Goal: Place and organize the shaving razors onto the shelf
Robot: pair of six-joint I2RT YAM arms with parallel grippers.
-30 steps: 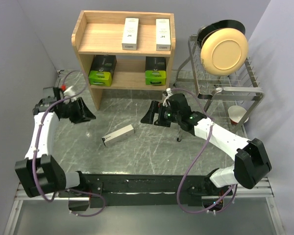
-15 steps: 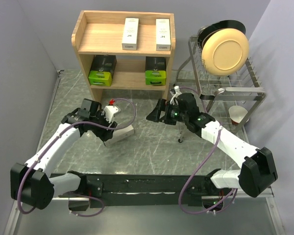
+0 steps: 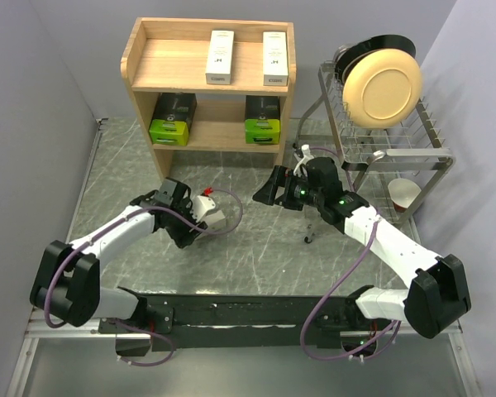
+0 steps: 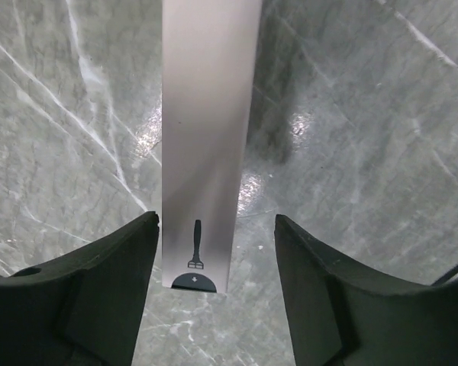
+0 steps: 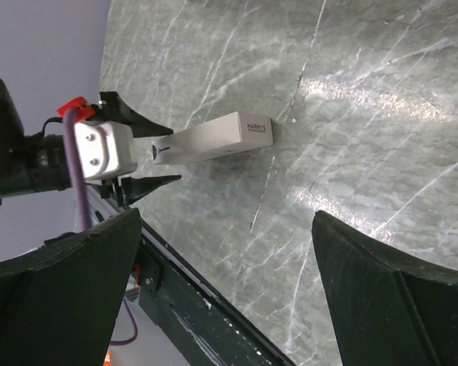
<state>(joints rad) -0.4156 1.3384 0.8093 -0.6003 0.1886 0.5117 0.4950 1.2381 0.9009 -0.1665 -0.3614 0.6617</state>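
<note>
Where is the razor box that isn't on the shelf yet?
In the top view, the box lies on the table, left of middle, in front of the shelf, one end inside the open left pincer.

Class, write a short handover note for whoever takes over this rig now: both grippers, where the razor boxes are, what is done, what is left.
Left gripper: open, jaws either side of the last white box, lying flat on the table, not gripped.
Right gripper: open, empty, over the table.
Done: two white boxes on the shelf top tier, two black-and-green packs on its lower tier.
Left: grip the last box and put it on the shelf, probably the top tier.
</note>
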